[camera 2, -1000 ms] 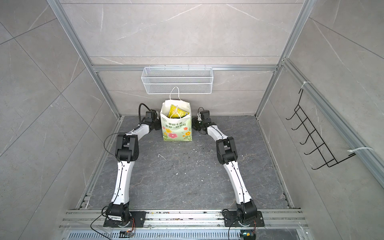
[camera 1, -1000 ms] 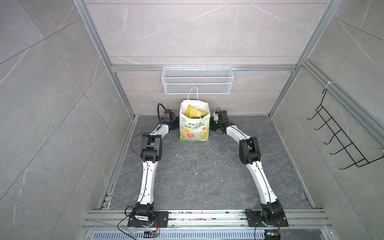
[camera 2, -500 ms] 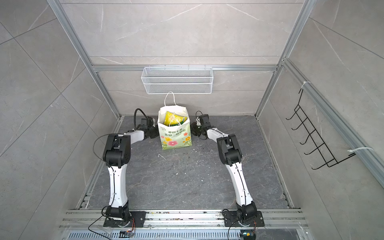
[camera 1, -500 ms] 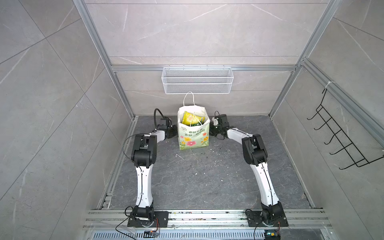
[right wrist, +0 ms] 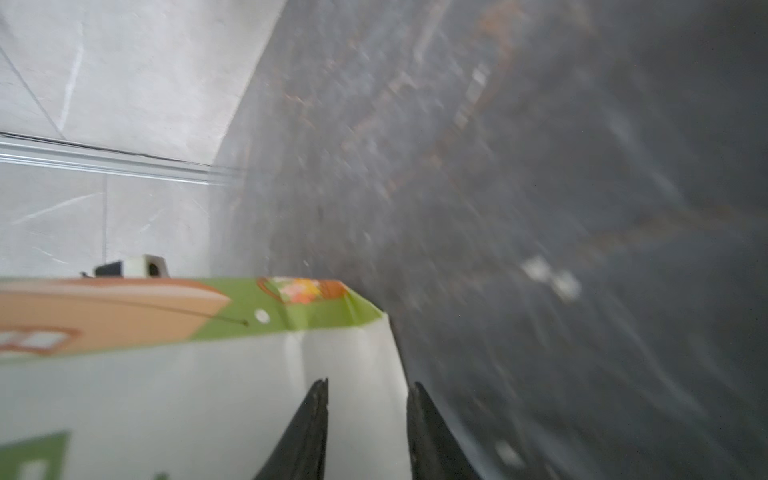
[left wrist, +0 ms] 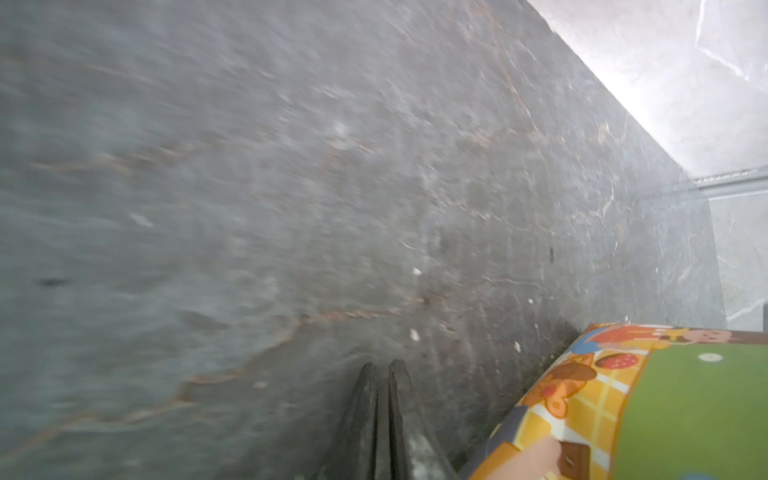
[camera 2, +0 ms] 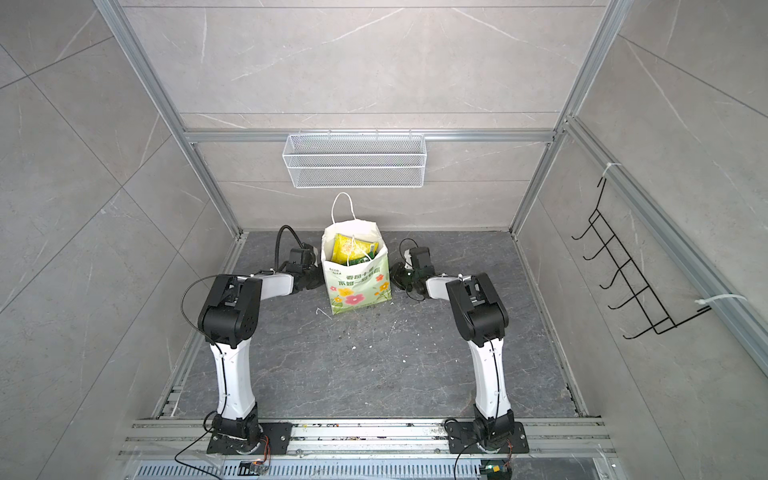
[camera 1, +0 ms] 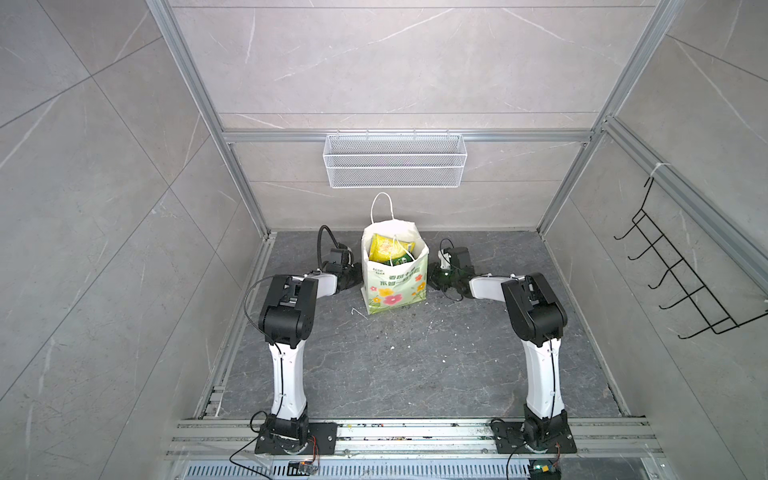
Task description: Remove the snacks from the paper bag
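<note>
The paper bag (camera 1: 395,286) (camera 2: 359,286) stands upright at the back middle of the dark floor, its mouth open. Of the snacks, a yellow chip bag (camera 1: 386,248) (camera 2: 349,248) and a green bag (camera 1: 401,261) show inside; anything below them is hidden. My left gripper (camera 1: 353,276) (left wrist: 382,365) lies low against the bag's left side, shut with nothing in it; the bag's green and orange side (left wrist: 685,415) is next to it. My right gripper (camera 1: 436,280) (right wrist: 368,384) lies low at the bag's right side (right wrist: 166,395), open, with the bag's lower edge showing in the gap.
A white wire mesh basket (camera 1: 395,166) hangs on the back wall above the bag. A black hook rack (camera 1: 685,282) hangs on the right wall. White crumbs and a small scrap (camera 1: 357,311) lie on the floor in front of the bag.
The bag has slid toward the front with both grippers at its sides. Both elbows have swung up and toward the front, and the forearms now lie lower.
</note>
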You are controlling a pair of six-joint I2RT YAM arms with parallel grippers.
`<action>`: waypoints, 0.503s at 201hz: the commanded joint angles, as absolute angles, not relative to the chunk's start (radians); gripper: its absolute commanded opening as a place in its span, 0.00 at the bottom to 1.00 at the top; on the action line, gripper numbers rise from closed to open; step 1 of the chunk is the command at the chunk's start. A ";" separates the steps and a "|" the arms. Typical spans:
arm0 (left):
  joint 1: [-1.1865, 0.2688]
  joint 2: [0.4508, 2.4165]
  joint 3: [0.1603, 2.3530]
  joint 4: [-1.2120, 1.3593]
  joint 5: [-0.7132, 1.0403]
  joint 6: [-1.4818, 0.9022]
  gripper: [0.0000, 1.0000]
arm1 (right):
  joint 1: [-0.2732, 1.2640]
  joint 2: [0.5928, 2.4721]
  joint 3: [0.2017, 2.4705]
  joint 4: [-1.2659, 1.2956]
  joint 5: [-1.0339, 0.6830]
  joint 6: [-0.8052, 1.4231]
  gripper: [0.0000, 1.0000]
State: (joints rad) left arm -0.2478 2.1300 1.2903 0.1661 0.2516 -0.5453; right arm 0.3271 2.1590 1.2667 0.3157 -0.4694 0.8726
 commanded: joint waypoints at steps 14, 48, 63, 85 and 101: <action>-0.320 2.121 1.313 0.151 0.267 -0.509 0.13 | 0.323 1.967 1.082 0.421 -0.368 0.887 0.35; -0.343 2.088 1.288 0.154 0.258 -0.500 0.13 | 0.319 1.825 0.927 0.420 -0.302 0.873 0.35; -0.344 2.077 1.274 0.160 0.249 -0.499 0.13 | 0.315 1.771 0.887 0.405 -0.293 0.877 0.35; -0.343 2.079 1.293 0.119 0.238 -0.473 0.13 | 0.314 1.692 0.842 0.401 -0.240 0.867 0.36; -0.344 2.057 1.276 0.124 0.197 -0.460 0.13 | 0.306 1.662 0.857 0.358 -0.192 0.837 0.39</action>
State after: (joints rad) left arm -0.3378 2.1223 1.2877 0.1516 0.2363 -0.5049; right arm 0.3157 1.7252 0.8589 0.3859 -0.2848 0.8757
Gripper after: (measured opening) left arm 0.131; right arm 0.372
